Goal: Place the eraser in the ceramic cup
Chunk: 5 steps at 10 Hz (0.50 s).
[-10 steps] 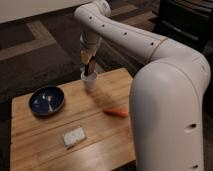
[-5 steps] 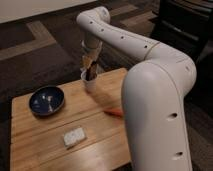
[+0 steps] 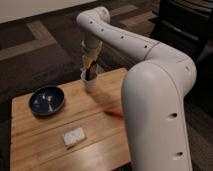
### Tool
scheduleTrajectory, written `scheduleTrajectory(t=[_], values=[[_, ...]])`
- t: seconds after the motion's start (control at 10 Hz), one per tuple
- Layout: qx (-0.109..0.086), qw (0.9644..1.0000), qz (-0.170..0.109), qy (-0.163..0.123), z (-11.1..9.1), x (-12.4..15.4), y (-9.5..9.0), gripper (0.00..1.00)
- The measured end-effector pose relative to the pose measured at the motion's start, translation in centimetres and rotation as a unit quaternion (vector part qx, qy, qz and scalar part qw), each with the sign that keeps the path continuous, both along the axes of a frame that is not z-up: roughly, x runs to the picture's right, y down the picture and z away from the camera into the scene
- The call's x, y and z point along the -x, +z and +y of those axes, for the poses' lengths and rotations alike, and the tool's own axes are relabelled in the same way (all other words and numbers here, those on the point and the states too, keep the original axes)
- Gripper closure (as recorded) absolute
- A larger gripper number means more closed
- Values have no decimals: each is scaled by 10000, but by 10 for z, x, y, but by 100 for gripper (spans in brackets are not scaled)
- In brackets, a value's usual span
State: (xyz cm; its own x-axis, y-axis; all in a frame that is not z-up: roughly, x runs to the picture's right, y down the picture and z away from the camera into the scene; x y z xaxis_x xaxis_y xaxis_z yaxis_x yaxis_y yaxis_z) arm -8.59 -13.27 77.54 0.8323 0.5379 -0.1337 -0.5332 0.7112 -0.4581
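Observation:
The small white ceramic cup [image 3: 89,84] stands at the far edge of the wooden table [image 3: 45,152]. My gripper [image 3: 90,69] hangs straight down right over the cup's mouth. It is opening around the eraser [image 3: 92,73], a dark block standing upright. The eraser's lower end is at the cup's rim or just inside it. The cup's inside is hidden from here.
A wide dark blue bowl [image 3: 46,99] sits at the table's left. A pale rectangular pad [image 3: 74,136] lies near the front. A slim orange carrot-like thing [image 3: 114,112] lies at the right, partly behind my white arm [image 3: 160,100], which fills the right side.
The gripper has stayed over the cup with the dark block in it. The arm's big elbow has shifted a little across the right of the view.

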Motion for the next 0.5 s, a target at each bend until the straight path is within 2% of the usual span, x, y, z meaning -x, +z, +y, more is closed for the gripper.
scheduleTrajectory(t=[0.1, 0.5], values=[[-1, 10000, 3, 0, 0, 0, 0, 21], [-2, 10000, 5, 5, 0, -1, 0, 20]])
